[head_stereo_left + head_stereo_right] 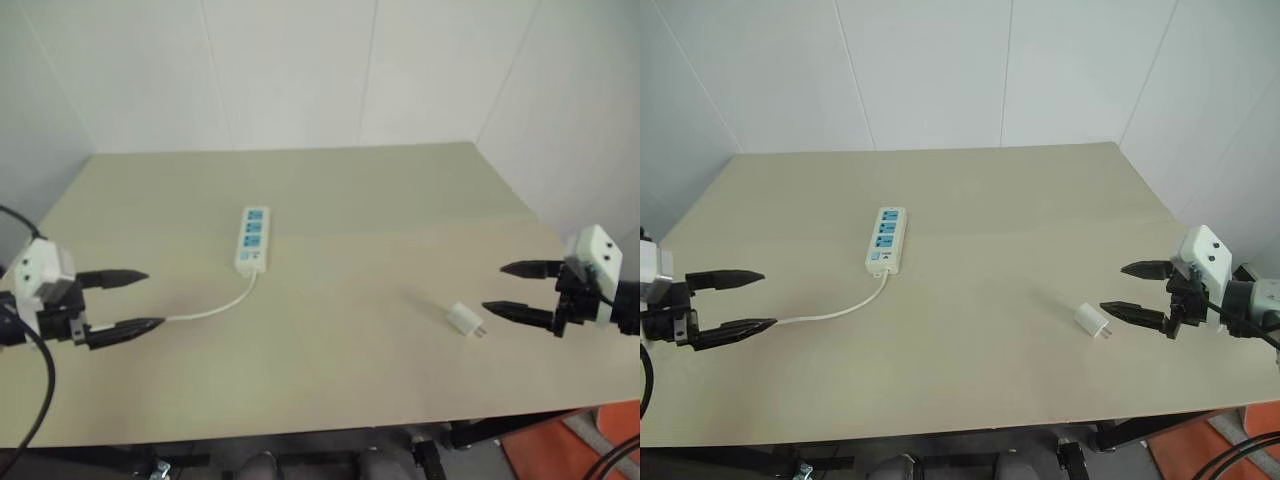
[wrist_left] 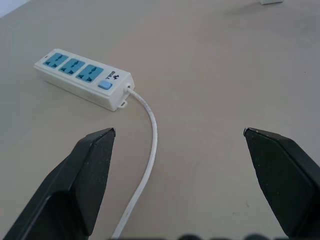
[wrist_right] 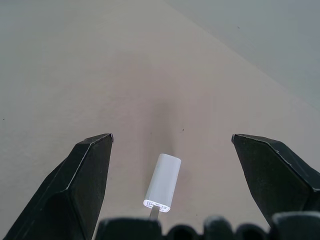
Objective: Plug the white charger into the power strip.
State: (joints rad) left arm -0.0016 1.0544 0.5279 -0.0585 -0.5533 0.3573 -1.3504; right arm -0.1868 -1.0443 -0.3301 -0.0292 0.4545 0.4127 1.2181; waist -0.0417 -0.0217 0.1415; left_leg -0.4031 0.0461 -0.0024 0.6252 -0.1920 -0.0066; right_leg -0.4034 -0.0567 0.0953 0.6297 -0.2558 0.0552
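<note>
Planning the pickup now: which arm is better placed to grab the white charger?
Right. The right gripper is open just beside the white charger, prongs toward it. The left gripper is across the table, by the power strip cord.

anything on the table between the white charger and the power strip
Nothing: in the left eye view, bare table runs from the white charger to the power strip. The strip's thin cord trails the other way, toward the left hand.
</note>
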